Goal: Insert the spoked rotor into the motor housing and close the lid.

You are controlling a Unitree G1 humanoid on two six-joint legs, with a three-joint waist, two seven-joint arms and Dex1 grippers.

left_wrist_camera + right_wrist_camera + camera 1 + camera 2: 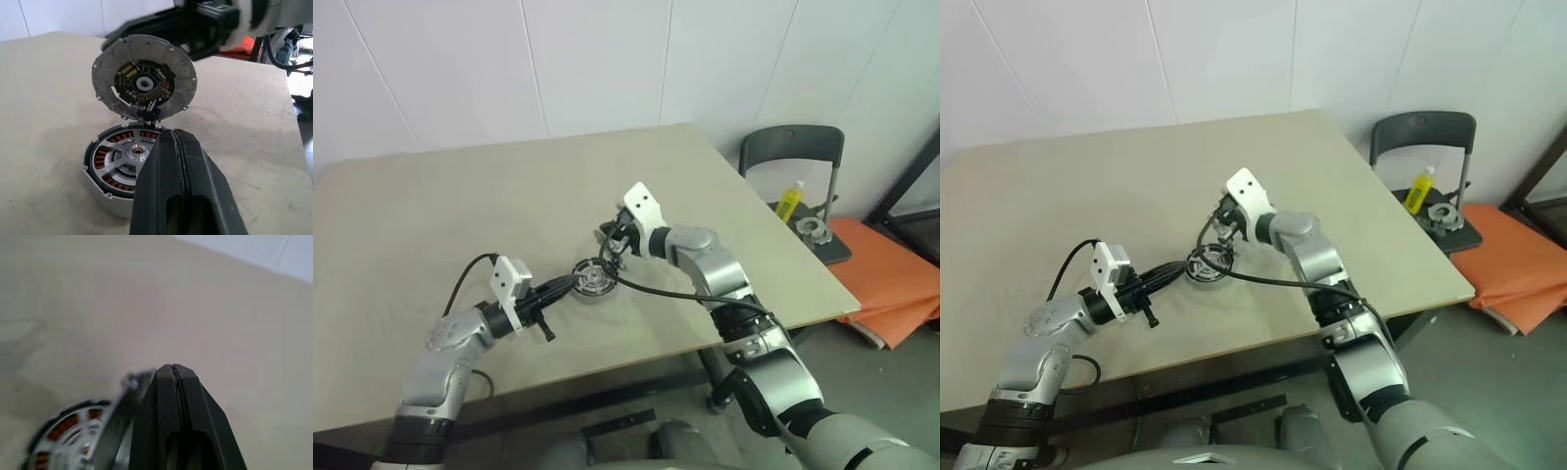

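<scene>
Already the spoked rotor point(131, 157) sits inside the motor housing point(100, 169), its silvery spokes ringed by the copper-red windings, and the housing rests on the beige table point(431, 225) some way in from the front edge. So the insertion looks done, and what remains is the closing. The right gripper point(146, 113) has its fingers pressed together on the edge of the lid point(144, 76), holding it on edge just above the housing's far rim, its inner face with the dark circuit centre turned toward the left wrist camera. Held like this, the disc probably needs tipping flat and centring before it can seat. The left gripper point(178, 147) is fully closed with nothing between its fingers; its tips lie at the housing's near rim, seemingly bracing the case so it won't slide when the lid comes down, though actual contact is hard to confirm.
</scene>
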